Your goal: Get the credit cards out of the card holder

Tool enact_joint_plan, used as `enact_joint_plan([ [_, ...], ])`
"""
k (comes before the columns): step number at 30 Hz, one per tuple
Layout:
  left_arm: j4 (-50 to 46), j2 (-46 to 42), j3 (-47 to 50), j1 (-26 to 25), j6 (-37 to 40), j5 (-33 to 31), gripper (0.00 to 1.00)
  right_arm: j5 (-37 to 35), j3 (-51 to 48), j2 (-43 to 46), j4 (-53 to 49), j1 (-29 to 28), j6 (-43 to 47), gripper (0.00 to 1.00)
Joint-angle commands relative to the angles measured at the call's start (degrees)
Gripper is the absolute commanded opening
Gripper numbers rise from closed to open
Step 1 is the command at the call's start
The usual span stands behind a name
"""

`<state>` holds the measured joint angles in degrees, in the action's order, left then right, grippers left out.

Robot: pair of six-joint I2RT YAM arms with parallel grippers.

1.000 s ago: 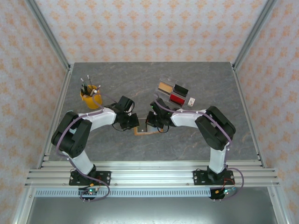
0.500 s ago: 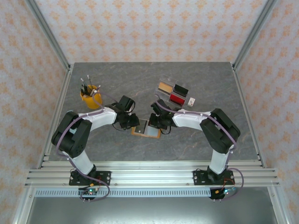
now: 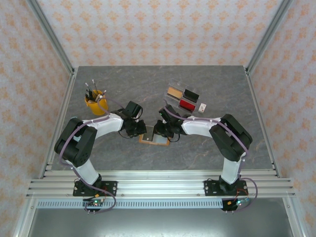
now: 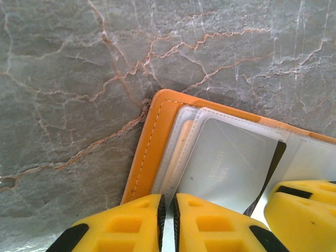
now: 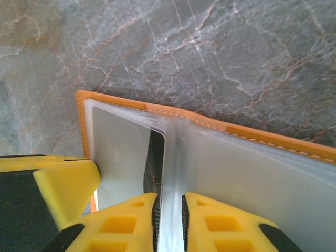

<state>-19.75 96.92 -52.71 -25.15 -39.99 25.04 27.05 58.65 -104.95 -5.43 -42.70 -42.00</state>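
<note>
Orange card holder (image 3: 154, 138) lies open and flat on the grey tabletop (image 3: 222, 84), in the middle, between the two arms; its pale clear pockets face up. The left pincer (image 3: 139, 130) is at its left end and the right pincer (image 3: 161, 130) is near its middle. In the left wrist view the left pincer (image 4: 168, 202) has its fingers almost together, with a thin pale sheet of the card holder (image 4: 149, 149) between them, not yet pinched; a pale card (image 4: 231, 163) sits in a clear pocket just past them. In the right wrist view the right pincer (image 5: 170, 202) is partly open around a clear pocket sheet of the card holder (image 5: 252, 137). A yellow cup (image 3: 95, 103) and a clear tray (image 3: 183, 98) stand further back.
</note>
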Motion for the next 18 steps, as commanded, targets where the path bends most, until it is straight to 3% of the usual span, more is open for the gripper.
enact_joint_plan([
  [1, -2.84, 1.07, -0.29, -0.08, 1.14, -1.66, 0.18, 0.99, 0.92, -1.39, 0.53, 0.07, -0.80, 0.21],
  [18, -2.14, 1.34, 0.37, -0.08, 1.49, -0.89, 0.14, 2.09, 1.52, -2.31, 2.39, 0.16, -0.78, 0.18],
])
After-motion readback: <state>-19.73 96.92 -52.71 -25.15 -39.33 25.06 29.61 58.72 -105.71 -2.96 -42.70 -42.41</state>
